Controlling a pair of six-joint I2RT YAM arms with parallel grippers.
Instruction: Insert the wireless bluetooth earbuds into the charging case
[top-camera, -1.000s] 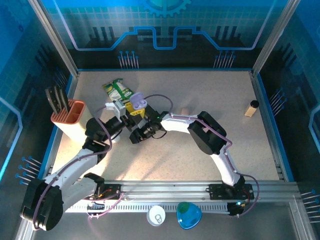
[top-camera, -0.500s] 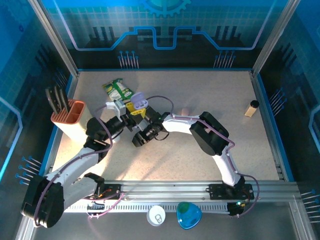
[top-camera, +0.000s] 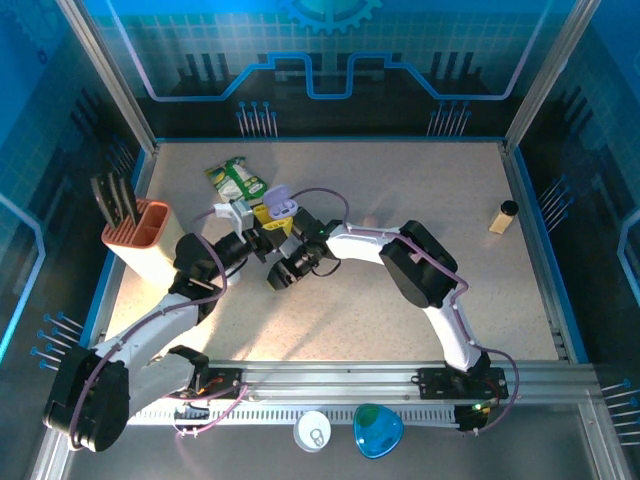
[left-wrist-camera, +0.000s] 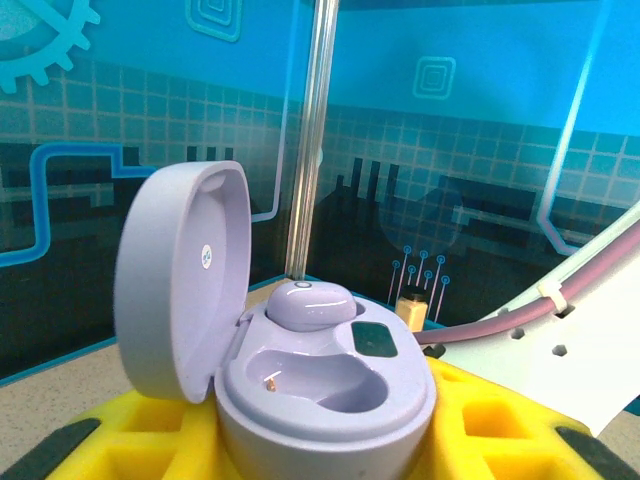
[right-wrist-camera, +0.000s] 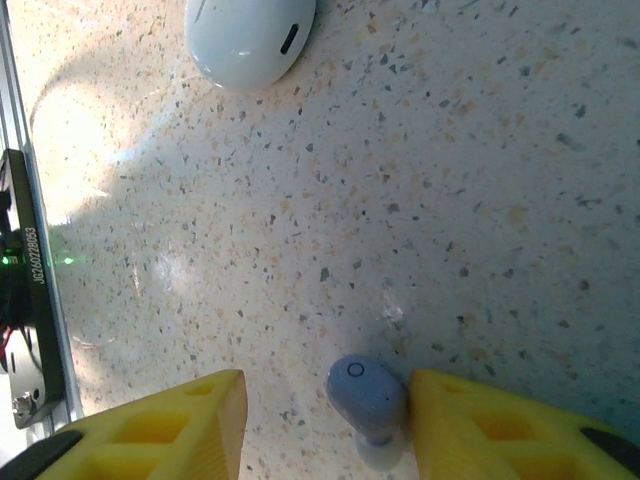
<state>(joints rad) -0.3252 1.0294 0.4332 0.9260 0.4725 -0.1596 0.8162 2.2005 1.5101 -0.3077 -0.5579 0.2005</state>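
Note:
My left gripper (left-wrist-camera: 322, 445) is shut on an open lavender charging case (left-wrist-camera: 330, 400), its yellow fingers (left-wrist-camera: 100, 440) pressing both sides. The case's lid (left-wrist-camera: 180, 285) stands up on the left. One lavender earbud (left-wrist-camera: 310, 303) sits in the far slot, while the near slot is bare. From above, the case (top-camera: 278, 204) is held over the table's back left. My right gripper (right-wrist-camera: 328, 400) points down at the table and is open. A second lavender earbud (right-wrist-camera: 367, 400) lies on the table between its yellow fingers, touching the right finger (right-wrist-camera: 500, 425).
A closed white case (right-wrist-camera: 250, 35) lies on the table beyond the right gripper. An orange holder with dark utensils (top-camera: 140, 235) stands at the left, a green packet (top-camera: 235, 180) behind the case, and a small bottle (top-camera: 503, 217) at the far right.
The right gripper has shifted slightly to the right above the table. The left gripper keeps the open case in nearly the same place.

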